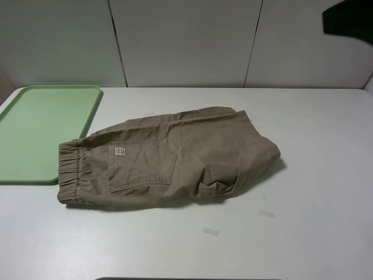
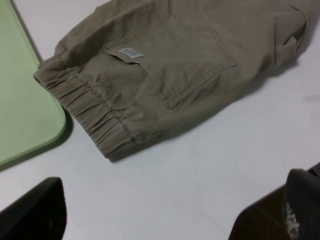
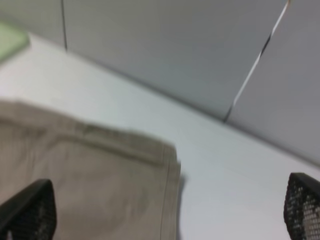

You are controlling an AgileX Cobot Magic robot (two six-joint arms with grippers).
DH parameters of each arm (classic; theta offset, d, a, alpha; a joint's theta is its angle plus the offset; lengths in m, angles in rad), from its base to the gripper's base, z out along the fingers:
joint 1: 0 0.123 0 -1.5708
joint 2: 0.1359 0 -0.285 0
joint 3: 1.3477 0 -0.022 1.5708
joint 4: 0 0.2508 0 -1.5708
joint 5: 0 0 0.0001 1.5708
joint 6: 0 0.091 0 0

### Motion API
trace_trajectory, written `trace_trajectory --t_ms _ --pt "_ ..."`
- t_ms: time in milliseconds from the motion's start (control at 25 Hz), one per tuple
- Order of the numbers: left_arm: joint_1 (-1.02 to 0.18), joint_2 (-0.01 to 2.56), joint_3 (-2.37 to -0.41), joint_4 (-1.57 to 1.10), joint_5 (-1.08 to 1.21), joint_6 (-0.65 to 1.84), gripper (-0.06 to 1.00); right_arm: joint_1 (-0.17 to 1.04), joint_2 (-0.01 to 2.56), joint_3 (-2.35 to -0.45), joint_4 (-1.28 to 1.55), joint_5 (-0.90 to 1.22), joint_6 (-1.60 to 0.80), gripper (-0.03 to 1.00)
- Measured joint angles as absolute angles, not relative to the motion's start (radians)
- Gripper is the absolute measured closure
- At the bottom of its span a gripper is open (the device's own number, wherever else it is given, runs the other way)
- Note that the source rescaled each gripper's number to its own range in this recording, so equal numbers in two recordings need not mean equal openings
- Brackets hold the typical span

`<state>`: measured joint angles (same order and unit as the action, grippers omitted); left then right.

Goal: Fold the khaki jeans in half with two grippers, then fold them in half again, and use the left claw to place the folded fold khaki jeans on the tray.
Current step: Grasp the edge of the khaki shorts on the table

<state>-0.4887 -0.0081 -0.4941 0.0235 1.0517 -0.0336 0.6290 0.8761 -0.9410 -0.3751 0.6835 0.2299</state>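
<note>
The khaki jeans (image 1: pixel 175 157) lie flat in the middle of the white table, back patch pocket up. Their gathered waistband (image 1: pixel 73 172) points left and its corner reaches the rim of the pale-green tray (image 1: pixel 41 128). The tray has nothing on it. Only part of my right gripper shows in the exterior high view. In the left wrist view my left claw (image 2: pixel 167 210) hangs open above the bare table, just in front of the waistband (image 2: pixel 95 117), with nothing held. In the right wrist view my right gripper (image 3: pixel 165 210) is open too, above the jeans' hemmed leg end (image 3: pixel 100 175).
Two small strips of clear tape (image 1: pixel 210 231) (image 1: pixel 266 213) lie on the table in front of the jeans. Part of my right gripper hangs at the top right against the panelled wall. The table's front edge (image 2: pixel 260 220) is near the left claw.
</note>
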Motion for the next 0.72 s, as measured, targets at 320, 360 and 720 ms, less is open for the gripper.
trace_trajectory --t_ms 320,360,720 --pt "-0.489 -0.008 -0.494 0.024 1.052 -0.034 0.05 0.626 1.122 -0.94 -0.364 0.704 0.188 -0.02" --pt "-0.489 -0.008 -0.494 0.024 1.052 -0.034 0.05 0.617 1.146 -0.94 -0.356 0.687 0.186 -0.02" --pt "-0.489 -0.008 -0.494 0.024 1.052 -0.034 0.05 0.516 1.36 -0.98 -0.186 0.56 0.1 -0.02"
